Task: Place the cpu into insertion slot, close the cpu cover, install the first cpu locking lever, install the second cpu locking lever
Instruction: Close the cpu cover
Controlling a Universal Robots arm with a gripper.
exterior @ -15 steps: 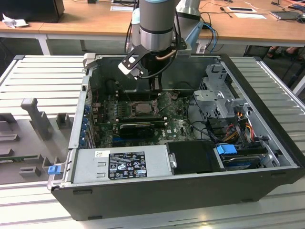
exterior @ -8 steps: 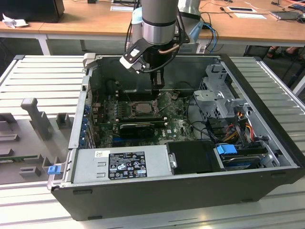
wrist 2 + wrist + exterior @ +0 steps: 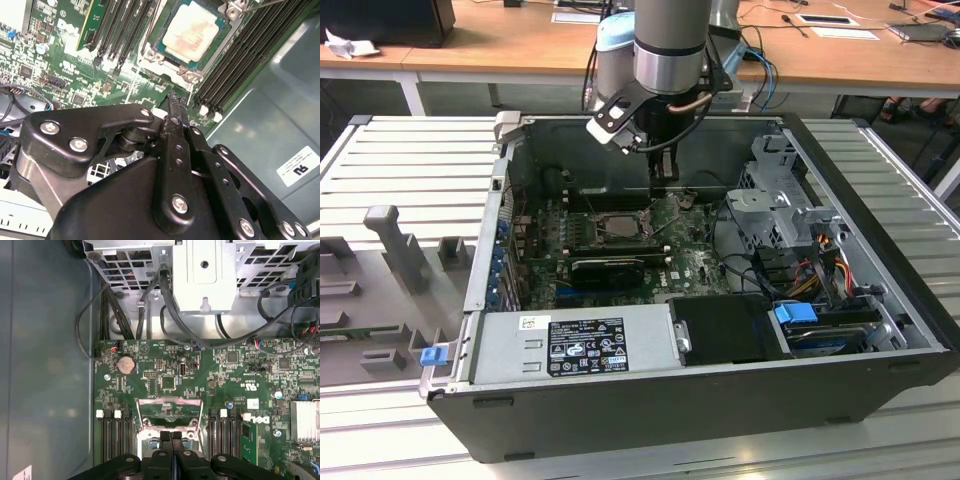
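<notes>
The cpu, a pale beige-silver square, lies in the insertion slot on the green board inside the open computer case. The cpu cover, a silvery frame with a window, is swung open off the slot and stands between the cpu and my fingertips. In the second wrist view the cover's edge shows right beside the cpu. My gripper hangs inside the case, to the exterior view's right of the slot. It is shut, with nothing between the fingers, which end just short of the cover.
Black memory slots flank the socket. A memory module stands nearer the camera, with the power supply in front of it. A metal drive cage with cables stands on the exterior view's right. The case walls enclose everything.
</notes>
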